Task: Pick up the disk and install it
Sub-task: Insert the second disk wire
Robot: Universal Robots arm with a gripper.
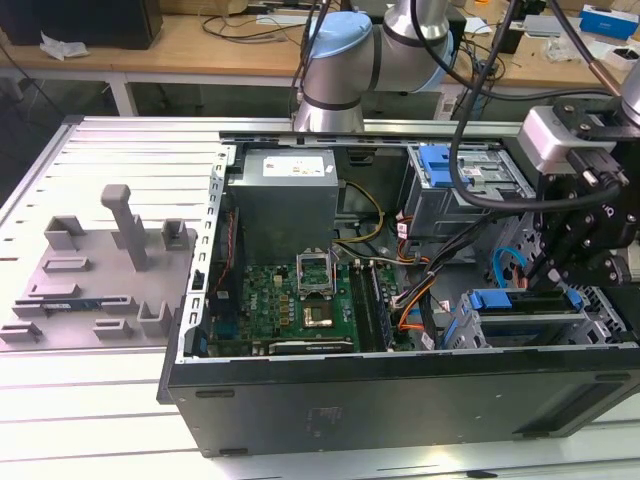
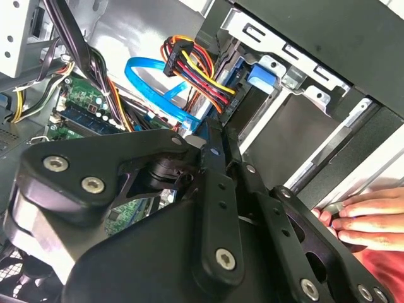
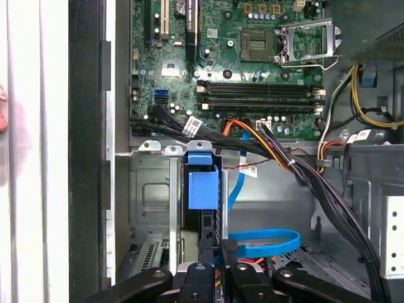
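The disk [image 3: 209, 224] stands on edge in the drive bay at the front corner of the open computer case [image 1: 400, 395]. Its blue carrier frame [image 3: 203, 184] points toward the motherboard. In the exterior view the disk [image 1: 525, 300] shows as a blue-framed slab low in the bay on that view's right. My gripper [image 3: 216, 254] reaches down onto it, its fingers [image 3: 229, 251] close together on either side of the slab's edge. In the exterior view the gripper [image 1: 560, 283] hangs just over the blue frame. The linkage hides the contact in the second wrist view.
A person's hand [image 2: 369, 218] is over the white table outside the case. Black, orange and blue cables [image 3: 265, 142] cross between the bay and the motherboard [image 1: 300, 300]. A second blue carrier [image 1: 440, 165] sits in the upper bay. A grey power supply [image 1: 285, 195] fills the back corner.
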